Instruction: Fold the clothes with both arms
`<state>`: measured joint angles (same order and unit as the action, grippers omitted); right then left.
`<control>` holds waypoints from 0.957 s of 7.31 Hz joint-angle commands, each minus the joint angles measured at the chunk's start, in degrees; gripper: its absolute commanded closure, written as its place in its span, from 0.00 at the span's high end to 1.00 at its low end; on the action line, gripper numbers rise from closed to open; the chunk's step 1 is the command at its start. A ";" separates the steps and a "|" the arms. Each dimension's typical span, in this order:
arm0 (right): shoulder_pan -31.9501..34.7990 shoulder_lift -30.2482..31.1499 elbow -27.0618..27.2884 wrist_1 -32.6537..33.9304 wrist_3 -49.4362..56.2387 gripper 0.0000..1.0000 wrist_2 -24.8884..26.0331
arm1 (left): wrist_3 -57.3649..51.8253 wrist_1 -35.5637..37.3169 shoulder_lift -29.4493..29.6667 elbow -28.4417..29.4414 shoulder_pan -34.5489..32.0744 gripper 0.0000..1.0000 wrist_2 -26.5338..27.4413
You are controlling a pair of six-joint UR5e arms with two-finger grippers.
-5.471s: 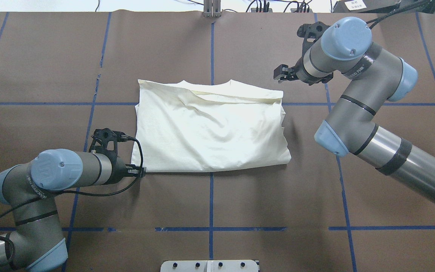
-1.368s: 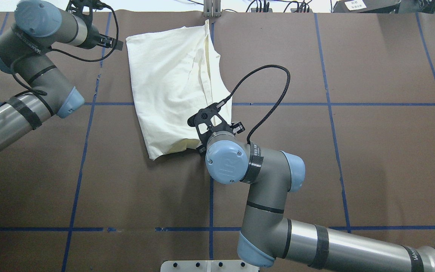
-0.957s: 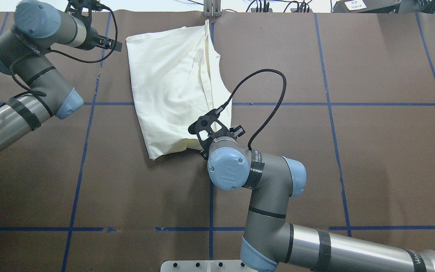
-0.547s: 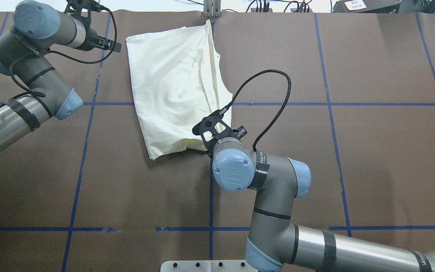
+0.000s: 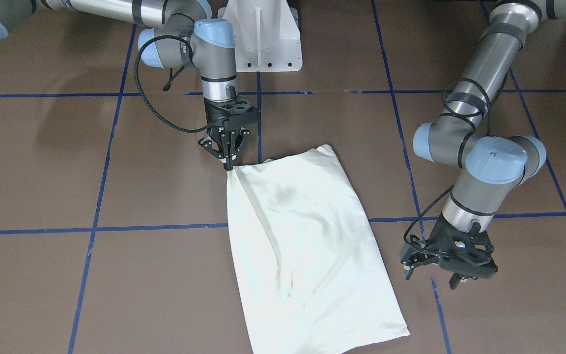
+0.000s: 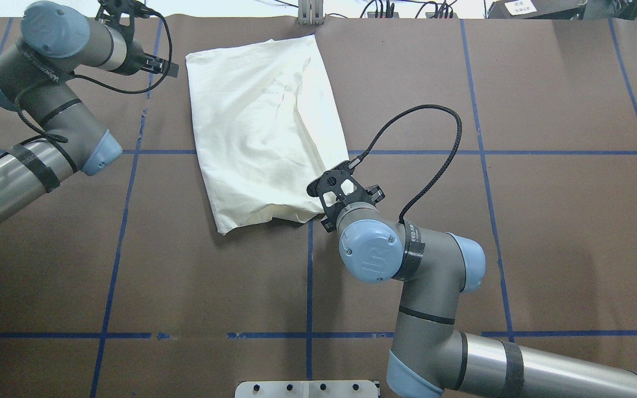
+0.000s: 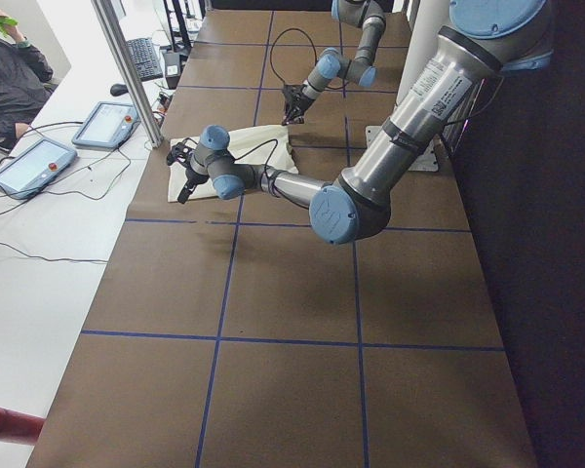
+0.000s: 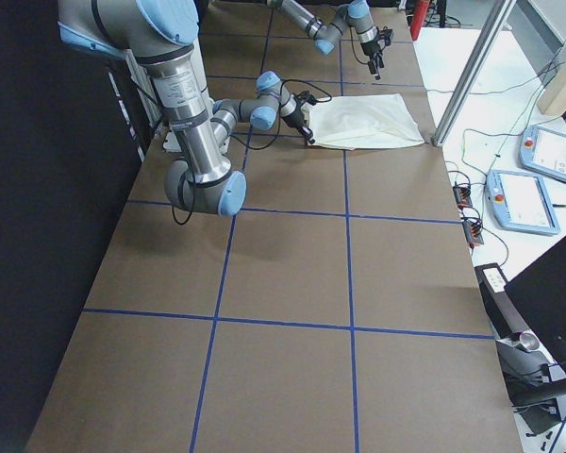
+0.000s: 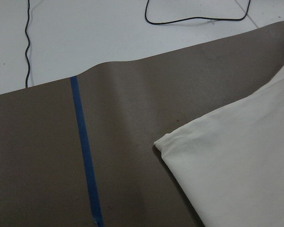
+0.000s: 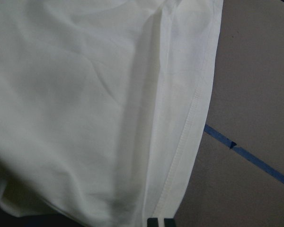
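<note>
I am watching the right gripper (image 5: 228, 166) clamping its two fingers tight together on the near right corner of the T-shirt (image 5: 307, 236). In the right wrist view the black fingertips (image 10: 154, 221) are sitting almost together at the stitched hem. That corner is lifting slightly off the table (image 6: 545, 221), just beside the blue tape line (image 6: 309, 287) that is running down the middle.

The left gripper (image 5: 430, 278) is hanging with its fingers spread and nothing between them. It is hovering just beside the shirt's far left corner without touching it, and its wrist camera is looking at that corner with bare paper around it.

The T-shirt is lying folded into a long oblong with its plain cream side up. It is slanting from the far edge of the brown paper toward the table's centre, left of the middle line.

A black cable (image 6: 434, 160) is looping out from the right wrist. On the right arm (image 6: 434, 287) I am reading what looks like "UR" raised on the blue cap. The white lettering on its black band, the print along the left arm (image 6: 47, 110) and the white label (image 6: 520, 6) beyond the table are too small for me to read.
</note>
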<state>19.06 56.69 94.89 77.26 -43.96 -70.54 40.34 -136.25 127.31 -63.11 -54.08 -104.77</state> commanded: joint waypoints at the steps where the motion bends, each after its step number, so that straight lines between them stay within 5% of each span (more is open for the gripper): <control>1: 0.88 -0.08 0.12 0.00 -4.98 1.00 -0.38 | 0.00 -0.07 -0.05 0.00 0.03 1.00 0.00; 3: 3.77 -0.70 -0.05 -3.23 -9.78 1.00 -7.02 | 0.09 -0.07 -0.05 -0.09 0.03 1.00 0.00; 5: 4.75 -0.70 -0.14 -9.98 -25.30 1.00 -14.68 | 3.57 0.02 -0.66 -2.53 0.47 1.00 0.00; 7: 4.58 -0.44 0.29 -10.81 -39.57 1.00 -15.59 | 12.78 0.02 -3.72 -8.84 4.40 1.00 -0.18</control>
<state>23.61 56.05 94.86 67.45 -74.98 -85.16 47.11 -136.24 125.68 -67.98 -52.18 -104.92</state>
